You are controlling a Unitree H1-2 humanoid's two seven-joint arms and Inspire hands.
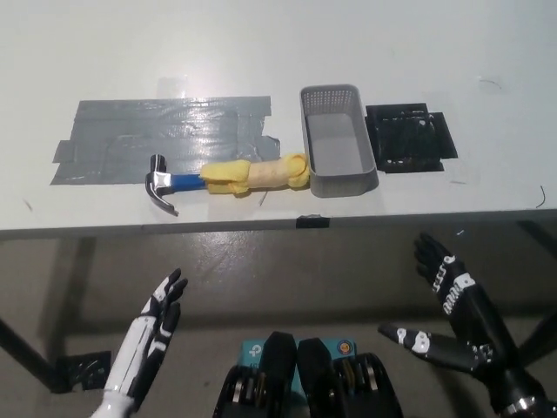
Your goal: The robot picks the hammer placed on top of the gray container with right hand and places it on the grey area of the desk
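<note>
The hammer [222, 179] lies flat on the white desk with its steel head [160, 181] at the left, on the lower edge of the grey taped area [157, 139]. Its handle is blue, wrapped in yellow toward the right. The handle's yellow end touches the grey container [339, 152], which stands empty. My black right hand [452, 313] hangs open below the desk's front edge at the lower right, holding nothing. Low at the lower left, my white left hand [150, 335] is open too, well under the desk edge.
A black mat [411, 139] lies just right of the container. The desk's front edge [261, 225] runs across the middle of the picture, with a small black tab [313, 221] on it. Floor and a desk leg show below.
</note>
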